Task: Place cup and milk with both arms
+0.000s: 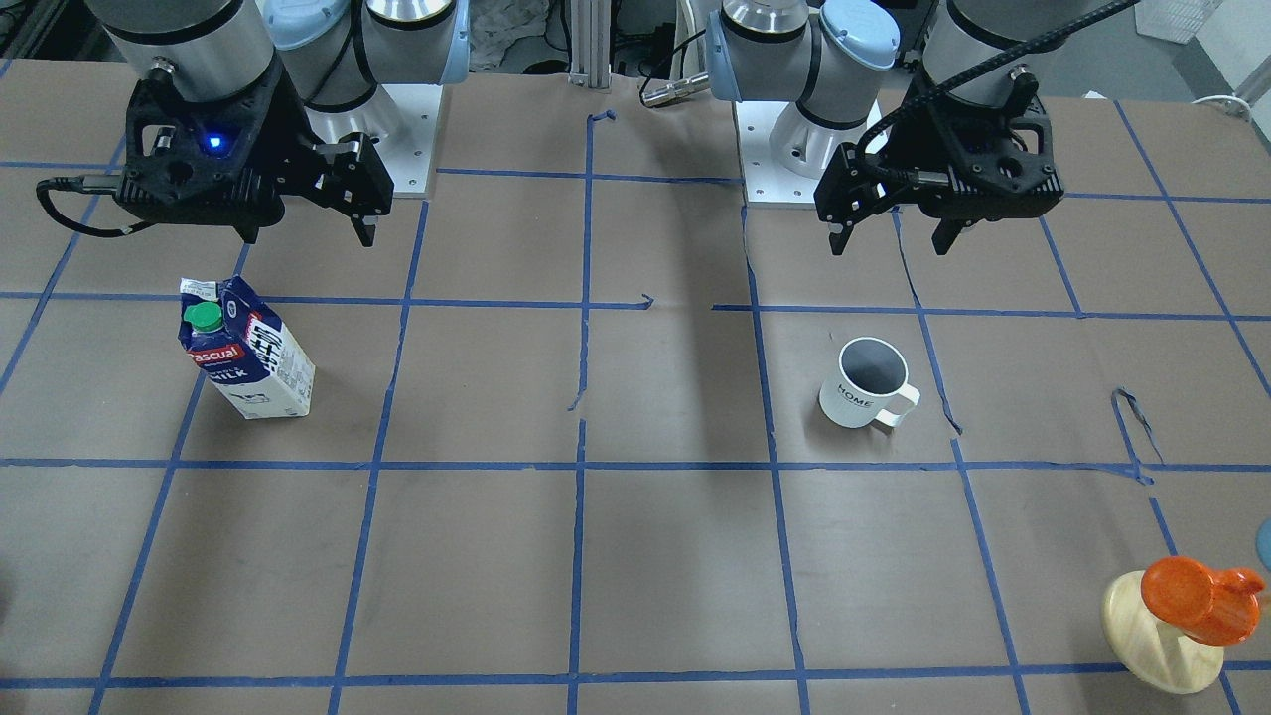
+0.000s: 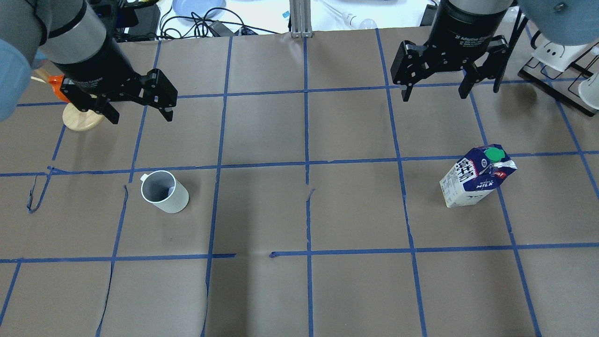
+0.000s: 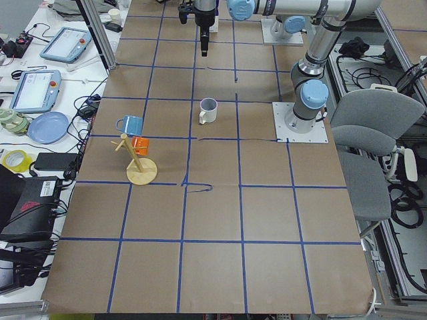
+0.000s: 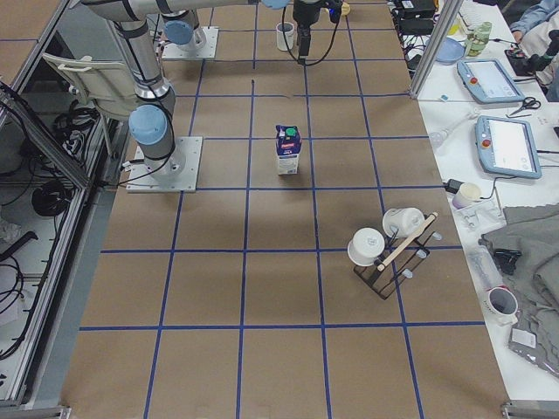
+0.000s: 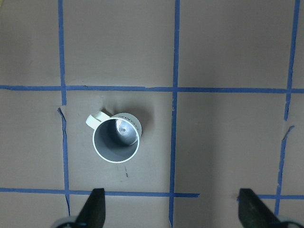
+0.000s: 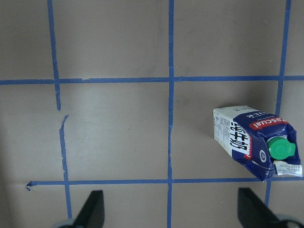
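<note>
Cup (image 1: 862,395) stands upright on the paper-covered table (image 1: 635,556), in the robot's left half, inside one square of the blue tape grid (image 1: 581,465), mouth up and empty, handle turned toward the robot's left. Milk (image 1: 248,359) stands upright in the right half, green cap on top, well apart from the cup, with the table's centre line between them. Left gripper (image 1: 891,241) hangs in the air on the centre-line side of the cup, not touching it, fingers wide apart and nothing between them; its wrist camera looks straight down into the cup. Right gripper (image 1: 308,236) hangs likewise on the centre-line side of the milk, fingers spread, empty. A wooden stand (image 1: 1164,636) carrying an orange mug sits near the table's far left corner, well away from the cup.
</note>
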Robot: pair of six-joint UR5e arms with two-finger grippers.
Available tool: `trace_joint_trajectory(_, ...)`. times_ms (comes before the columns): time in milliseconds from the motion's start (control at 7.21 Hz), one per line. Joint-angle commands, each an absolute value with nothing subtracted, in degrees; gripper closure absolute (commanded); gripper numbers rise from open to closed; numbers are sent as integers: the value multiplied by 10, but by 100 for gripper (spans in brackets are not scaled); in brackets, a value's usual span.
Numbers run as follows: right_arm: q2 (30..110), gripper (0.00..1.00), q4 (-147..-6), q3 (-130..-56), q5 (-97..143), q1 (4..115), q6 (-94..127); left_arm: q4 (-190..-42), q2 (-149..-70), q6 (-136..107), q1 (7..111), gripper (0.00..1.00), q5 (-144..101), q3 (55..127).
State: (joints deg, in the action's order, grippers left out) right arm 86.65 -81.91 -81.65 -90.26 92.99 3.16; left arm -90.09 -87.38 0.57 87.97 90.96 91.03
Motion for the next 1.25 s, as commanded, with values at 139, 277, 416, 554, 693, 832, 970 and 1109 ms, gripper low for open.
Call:
trace_joint_trajectory(139,867,0,-819,-817,-903,930,32,-901,-875,6,878,0,911,912)
trace_joint_trajectory(277,867,0,-819,-817,-903,930,32,-901,-875,5,879,0,908,913)
trace_joint_trajectory(416,866,0,-820,-817,-902,930,33,-901,-875,6,879,0,909,913)
trace_joint_trajectory(554,866,0,-822,-817,-900,930,34,-901,-875,6,880,0,908,913)
trace_joint_trajectory(693,865,0,-841,-817,-901,931,34,-901,-875,5,879,0,911,914)
trace_joint_trajectory(832,865,0,-845,-817,-902,932,33,-901,-874,-1,878,0,915,914)
trace_joint_trajectory(970,865,0,-845,-817,-902,932,33,-899,-880,-2,870,0,915,914)
trace_joint_trajectory(1109,865,0,-845,-817,-902,932,33,-886,-888,-3,835,0,914,917)
